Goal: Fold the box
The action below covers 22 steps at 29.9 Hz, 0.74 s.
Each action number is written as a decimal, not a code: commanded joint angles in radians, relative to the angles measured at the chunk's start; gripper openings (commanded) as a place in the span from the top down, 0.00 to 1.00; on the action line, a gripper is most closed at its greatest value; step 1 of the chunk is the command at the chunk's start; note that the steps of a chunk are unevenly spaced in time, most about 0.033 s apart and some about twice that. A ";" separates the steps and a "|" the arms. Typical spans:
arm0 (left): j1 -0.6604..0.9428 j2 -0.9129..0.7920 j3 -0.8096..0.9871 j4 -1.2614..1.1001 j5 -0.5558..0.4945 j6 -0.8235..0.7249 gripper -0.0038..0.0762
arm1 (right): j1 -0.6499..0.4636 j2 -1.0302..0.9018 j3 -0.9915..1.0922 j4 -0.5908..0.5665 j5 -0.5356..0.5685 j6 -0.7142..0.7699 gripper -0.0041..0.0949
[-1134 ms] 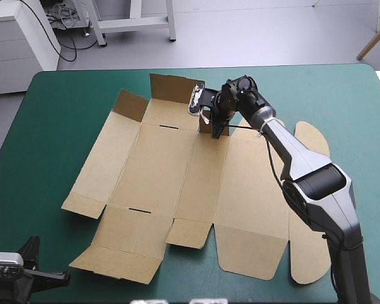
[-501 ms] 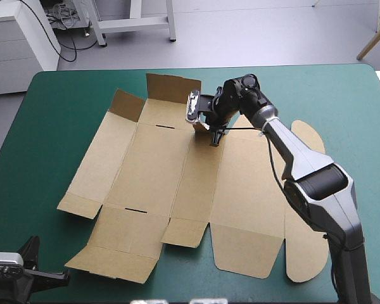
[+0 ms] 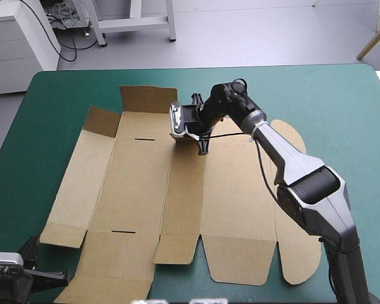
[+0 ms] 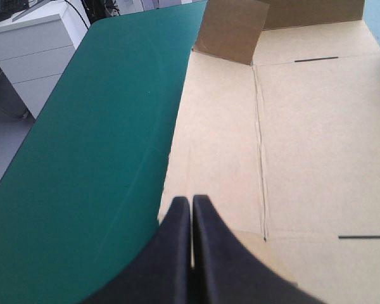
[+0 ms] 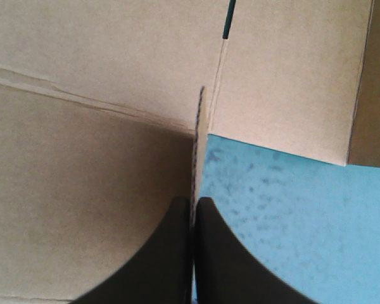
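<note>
Box (image 3: 139,190): one cut sheet of brown board, spread almost flat on the one teal-green table cover (image 3: 329,101), with two grippers in view. The sheet reaches from under the right gripper (image 3: 202,147) back toward the robot and out to either side of it. It is matte and creased into long panels. Two rounded flaps (image 3: 297,263) lie on that gripper's arm side, and two thin dark slots (image 3: 144,138) are cut on the other side.

Three flaps stand raised along the far edge. A wide flap (image 3: 147,99) and a corner flap (image 3: 101,120) beyond it are both apart from the right gripper. A small flap (image 5: 198,136) is pinched edge-on between that gripper's black fingers (image 5: 171,253), which press together on the board.

The left gripper (image 4: 191,204) has its fingers closed into one pointed arch with nothing between them. The box's near corner panel lies just ahead of it, with bare cover beside it.
</note>
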 commanded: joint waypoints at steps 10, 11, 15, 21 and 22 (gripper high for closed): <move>-0.003 -0.009 -0.021 0.001 -0.076 -0.012 0.96 | 0.093 -0.060 -0.025 0.036 0.008 -0.076 0.98; -0.003 -0.009 -0.021 0.001 -0.076 -0.012 0.96 | 0.102 -0.060 -0.025 0.036 0.008 -0.078 0.98; -0.003 -0.009 -0.021 0.001 -0.076 -0.012 0.96 | 0.122 -0.060 -0.025 0.020 0.006 -0.078 0.98; -0.003 -0.009 -0.021 0.001 -0.076 -0.012 0.96 | 0.140 -0.060 -0.025 0.002 0.002 -0.074 0.98; -0.003 -0.009 -0.021 0.001 -0.076 -0.012 0.96 | 0.141 -0.060 -0.025 -0.004 0.000 -0.074 0.98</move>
